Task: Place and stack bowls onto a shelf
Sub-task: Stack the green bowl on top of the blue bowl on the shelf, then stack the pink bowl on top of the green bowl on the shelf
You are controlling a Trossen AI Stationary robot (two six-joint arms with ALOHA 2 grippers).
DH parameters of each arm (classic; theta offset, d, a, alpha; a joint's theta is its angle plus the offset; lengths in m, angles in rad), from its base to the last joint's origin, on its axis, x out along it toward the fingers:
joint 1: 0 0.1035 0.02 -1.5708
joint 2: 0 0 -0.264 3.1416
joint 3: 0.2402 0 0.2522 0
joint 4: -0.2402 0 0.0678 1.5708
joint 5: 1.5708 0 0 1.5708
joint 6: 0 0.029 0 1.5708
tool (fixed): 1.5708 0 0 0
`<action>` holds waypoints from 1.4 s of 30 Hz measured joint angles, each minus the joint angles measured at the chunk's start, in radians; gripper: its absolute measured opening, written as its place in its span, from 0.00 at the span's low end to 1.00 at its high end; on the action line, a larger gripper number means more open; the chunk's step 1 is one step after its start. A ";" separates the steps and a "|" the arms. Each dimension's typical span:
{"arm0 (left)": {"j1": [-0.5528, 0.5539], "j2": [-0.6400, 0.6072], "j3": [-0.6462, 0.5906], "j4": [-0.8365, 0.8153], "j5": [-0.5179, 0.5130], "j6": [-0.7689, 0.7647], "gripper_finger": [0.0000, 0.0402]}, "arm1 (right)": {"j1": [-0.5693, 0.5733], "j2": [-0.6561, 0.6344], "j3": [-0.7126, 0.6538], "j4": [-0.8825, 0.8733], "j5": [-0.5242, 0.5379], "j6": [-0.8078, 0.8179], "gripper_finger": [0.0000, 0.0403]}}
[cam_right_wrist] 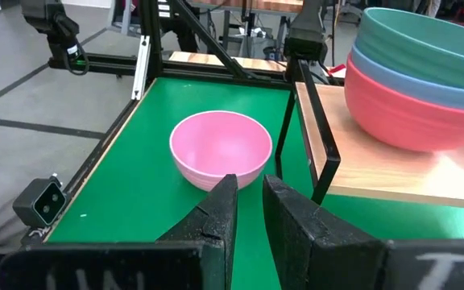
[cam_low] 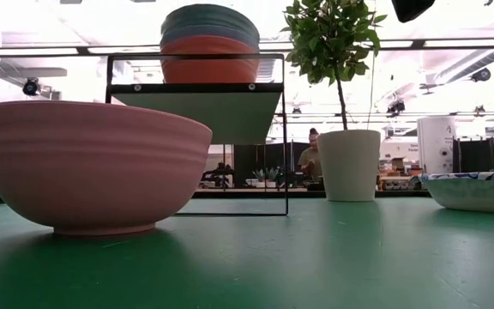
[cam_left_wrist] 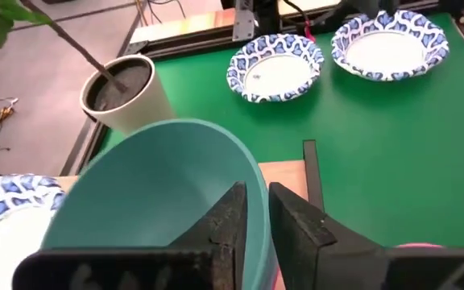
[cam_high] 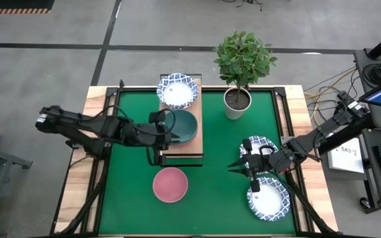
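I see the left gripper clamped on the grey-green bowl's rim atop the shelf, frame centre. The right gripper hovers closed, lower right over the green mat. Concrete floor surrounds the table.

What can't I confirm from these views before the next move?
- Fourth patterned bowl: the high view shows one on the shelf and two by the right gripper; no view shows another.
- Left gripper: fingers straddle the grey-green bowl rim; contact isn't visible.
- Red bowl and blue bowl: interiors covered by the stack.
- Pink bowl: fills the left of the low view, blocking the mat behind.
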 joint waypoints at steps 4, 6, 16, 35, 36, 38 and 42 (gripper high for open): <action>0.000 -0.024 -0.094 0.112 -0.001 0.000 0.09 | 0.000 0.000 0.000 0.005 0.000 0.000 0.13; 0.000 -0.026 -0.118 0.135 -0.001 -0.003 0.09 | 0.000 0.000 0.000 0.011 0.000 0.000 0.13; -0.004 -0.006 -0.116 0.135 0.000 -0.039 0.09 | 0.000 0.000 0.000 0.018 0.000 0.000 0.13; -0.303 -0.008 0.063 -0.153 0.027 -0.425 0.09 | 0.000 0.000 0.000 -0.015 0.000 0.011 0.13; -0.324 -0.006 0.049 -0.144 0.027 -0.463 0.09 | 0.000 0.000 0.000 -0.016 0.000 0.012 0.13; -0.357 0.014 0.032 -0.121 0.028 -0.531 0.09 | 0.000 0.000 0.000 -0.017 0.000 0.015 0.13; -0.418 0.084 0.032 -0.116 0.028 -0.619 0.09 | 0.000 0.000 0.000 -0.017 0.000 0.014 0.13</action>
